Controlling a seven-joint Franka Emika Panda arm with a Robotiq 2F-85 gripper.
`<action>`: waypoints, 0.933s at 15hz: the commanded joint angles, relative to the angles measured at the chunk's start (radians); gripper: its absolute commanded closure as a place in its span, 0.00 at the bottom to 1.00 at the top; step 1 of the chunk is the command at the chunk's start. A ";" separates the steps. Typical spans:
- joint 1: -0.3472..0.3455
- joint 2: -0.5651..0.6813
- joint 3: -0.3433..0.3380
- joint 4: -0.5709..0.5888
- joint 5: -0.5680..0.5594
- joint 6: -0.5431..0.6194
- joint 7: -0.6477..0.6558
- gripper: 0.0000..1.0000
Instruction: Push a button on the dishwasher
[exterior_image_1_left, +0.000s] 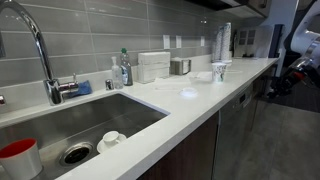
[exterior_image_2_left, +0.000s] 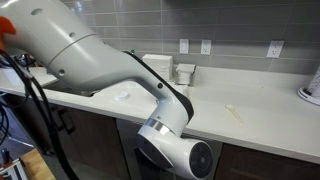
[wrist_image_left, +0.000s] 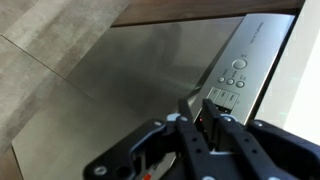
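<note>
The claw (wrist_image_left: 204, 112) looks nearly closed on nothing, tips still a little apart. It aims at the dishwasher (wrist_image_left: 150, 70) control strip (wrist_image_left: 252, 40), near its round buttons (wrist_image_left: 238, 72).

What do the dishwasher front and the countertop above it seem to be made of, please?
The dishwasher front looks like brushed stainless steel: grey, with a soft blurred sheen. The countertop seems polished white stone or solid surface, since it mirrors the lights; which I cannot tell.
</note>
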 joint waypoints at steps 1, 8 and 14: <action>-0.061 0.121 0.048 0.119 0.090 -0.050 0.010 0.98; -0.090 0.257 0.095 0.211 0.310 -0.028 0.083 0.95; -0.084 0.329 0.090 0.282 0.439 -0.031 0.133 0.96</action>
